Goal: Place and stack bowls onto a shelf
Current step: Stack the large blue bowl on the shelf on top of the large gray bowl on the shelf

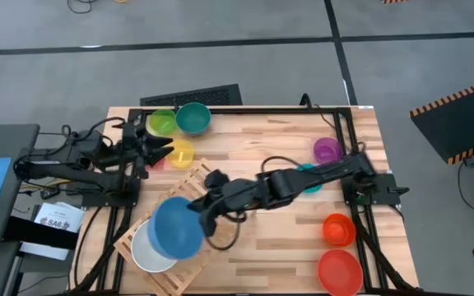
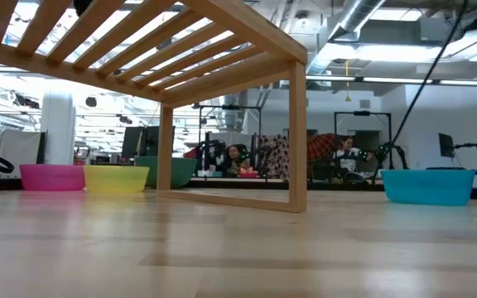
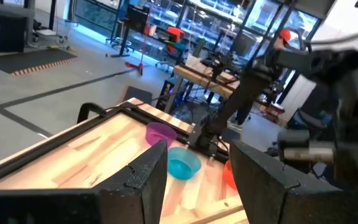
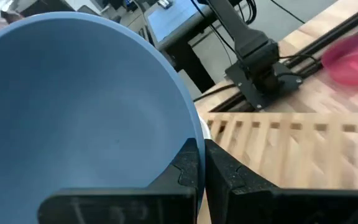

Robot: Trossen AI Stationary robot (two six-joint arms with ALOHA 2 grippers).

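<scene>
Right pincer (image 1: pixel 197 207) reached to the lower left of the high view, clamped on the rim of a large blue bowl (image 1: pixel 176 228) above the slatted shelf (image 1: pixel 189 182). Overlapped a white bowl (image 1: pixel 148 251) at the shelf's lower-left end. Left pincer (image 1: pixel 168 148) waited at the left of the table (image 1: pixel 262 131), fingers (image 3: pixel 143 180) apart, near a yellow bowl (image 1: pixel 180 154), with green (image 1: pixel 162 123) and teal (image 1: pixel 193 117) bowls above. Purple bowl (image 1: pixel 327 150) sat right of centre, turquoise (image 1: pixel 309 182) partly under the right arm, orange (image 1: pixel 338 229) and red (image 1: pixel 339 272) at lower right.
</scene>
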